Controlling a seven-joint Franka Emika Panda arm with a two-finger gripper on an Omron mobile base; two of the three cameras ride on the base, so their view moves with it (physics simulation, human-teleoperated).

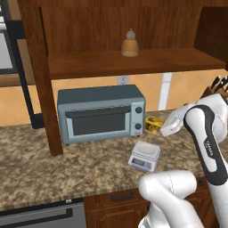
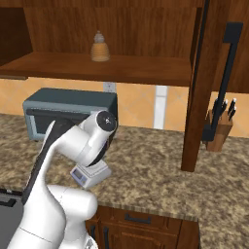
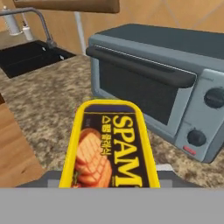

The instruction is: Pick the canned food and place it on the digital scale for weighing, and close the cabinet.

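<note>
One gap decides my next move: the can sits at the hand, and the scale lies below it, toward the counter's front edge.
Cabinet (image 1: 133, 26): biggest thing here; I see it standing open, with a tan bottle (image 1: 130, 43) on its shelf and a door edge-on with its black bar handle (image 2: 227, 73) at the right of the right base view. I judge closing it comes after the weighing.
Toaster oven (image 1: 101, 113): just beside the can on the counter (image 1: 67, 164), its door and knobs facing the hand camera.
Scale (image 1: 144, 156): flat on the counter in front of the oven's right end, display strip toward the counter edge, nothing on it.
Can (image 3: 109, 144): right at the hand, close up in the hand view; from the left base view it shows as a yellow spot beside the oven's right side, near the wrist.
Can's long axis: runs straight away from the camera, along the hand's reach; label face up.
Gripper (image 1: 156, 126): I cannot tell how far apart the fingers are, but they grip the can.
</note>
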